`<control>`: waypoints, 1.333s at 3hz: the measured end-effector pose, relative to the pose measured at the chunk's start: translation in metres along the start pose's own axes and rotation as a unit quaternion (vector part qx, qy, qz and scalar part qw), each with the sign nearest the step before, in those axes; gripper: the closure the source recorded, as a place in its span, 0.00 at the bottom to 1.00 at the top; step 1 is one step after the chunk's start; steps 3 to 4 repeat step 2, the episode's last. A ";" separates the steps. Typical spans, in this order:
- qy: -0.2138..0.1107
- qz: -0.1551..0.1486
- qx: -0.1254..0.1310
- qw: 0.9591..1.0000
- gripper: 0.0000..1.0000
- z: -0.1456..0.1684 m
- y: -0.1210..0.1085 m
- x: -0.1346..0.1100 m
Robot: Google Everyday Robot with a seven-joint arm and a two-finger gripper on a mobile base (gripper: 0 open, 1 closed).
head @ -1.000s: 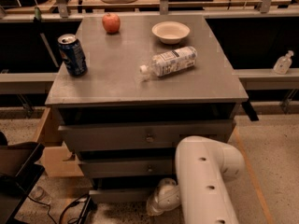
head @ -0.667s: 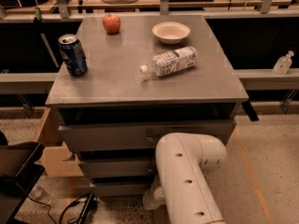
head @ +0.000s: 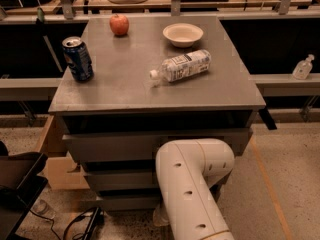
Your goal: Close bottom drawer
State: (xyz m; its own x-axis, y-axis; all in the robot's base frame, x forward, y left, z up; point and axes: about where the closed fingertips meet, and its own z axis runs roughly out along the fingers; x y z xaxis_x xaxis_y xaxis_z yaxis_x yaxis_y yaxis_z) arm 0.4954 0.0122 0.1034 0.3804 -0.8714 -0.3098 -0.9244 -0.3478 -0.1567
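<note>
Shifted since a second ago: robot arm [head: 192, 184], its white elbow now further left and closer to the cabinet front, covering the right part of the drawer fronts.

- Grey cabinet [head: 150, 91]: flat top, three drawers stacked below, standing on a speckled floor.
- Top drawer [head: 110, 146]: widest front in view, directly under the top.
- Middle drawer [head: 120, 180]: left part of the front visible, the rest behind the arm.
- Bottom drawer [head: 127, 202]: lowest of the three. Only the left part of its flat front shows beneath the middle drawer, and the right part is hidden by the arm. None of its floor is visible. Whether it sits fully flush cannot be told.
- Cardboard box [head: 55, 159]: on the floor, just left of the cabinet.
- Water bottle [head: 182, 65]: clear, lying on its side mid-top, cap pointing left.
- Bowl [head: 183, 34]: cream, upright, rear right of the top, behind the bottle and apart from it.
- Soda can [head: 78, 58]: blue, upright, near the left edge.
- Apple [head: 119, 24]: red, rear of the top, left of the bowl.
- Gripper [head: 160, 217]: low at the cabinet's foot, beside the bottom drawer's front. Only a pale part shows left of the arm, and whether it is spread or pressed together cannot be told.
</note>
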 end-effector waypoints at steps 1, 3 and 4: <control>-0.018 0.014 0.011 1.000 1.00 -0.031 0.000 0.001; -0.043 0.073 0.067 0.994 1.00 -0.090 0.000 0.042; -0.043 0.073 0.067 0.994 1.00 -0.090 0.000 0.042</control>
